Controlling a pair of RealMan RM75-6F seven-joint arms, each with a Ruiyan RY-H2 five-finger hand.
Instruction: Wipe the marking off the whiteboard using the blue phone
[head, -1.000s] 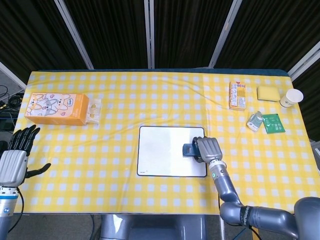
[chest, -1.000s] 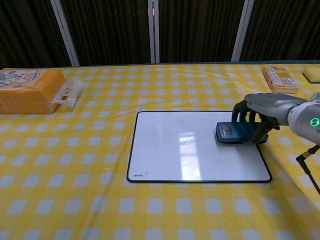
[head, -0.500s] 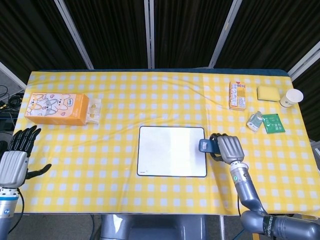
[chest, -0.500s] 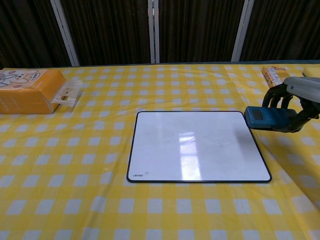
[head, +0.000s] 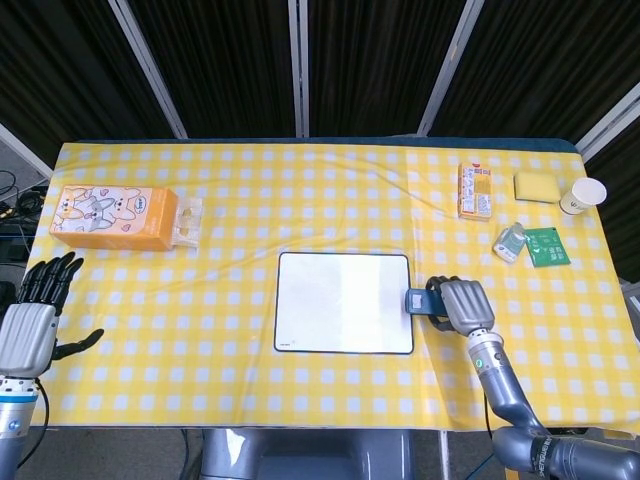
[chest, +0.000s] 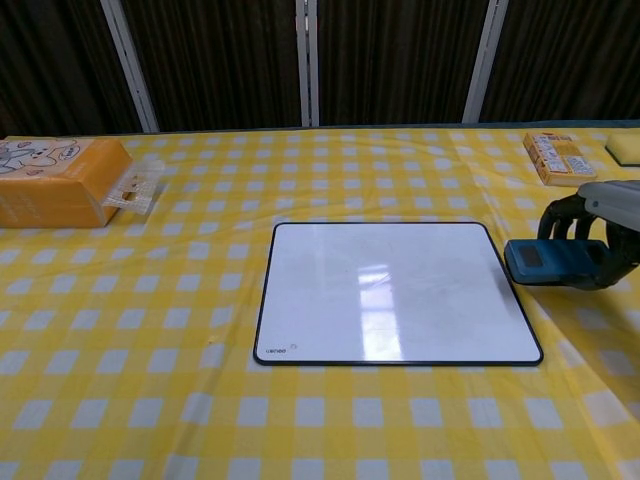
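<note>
My right hand (head: 462, 305) grips the blue phone (head: 417, 300), fingers curled over its top and clamped on it; the phone sits just off the whiteboard's (head: 344, 302) right edge, over the yellow checked tablecloth (head: 240, 190); from the chest view I see the phone (chest: 545, 260) beside the board (chest: 390, 292), whose surface looks white and glossy, and I make out no marking on it; my left hand (head: 30, 320) hangs at the table's left edge, fingers spread apart and holding nothing; an orange tissue pack (head: 112, 217) lies far left; a snack box (head: 474, 190), sponge (head: 537, 186) and paper cup (head: 582, 195) sit far right.
</note>
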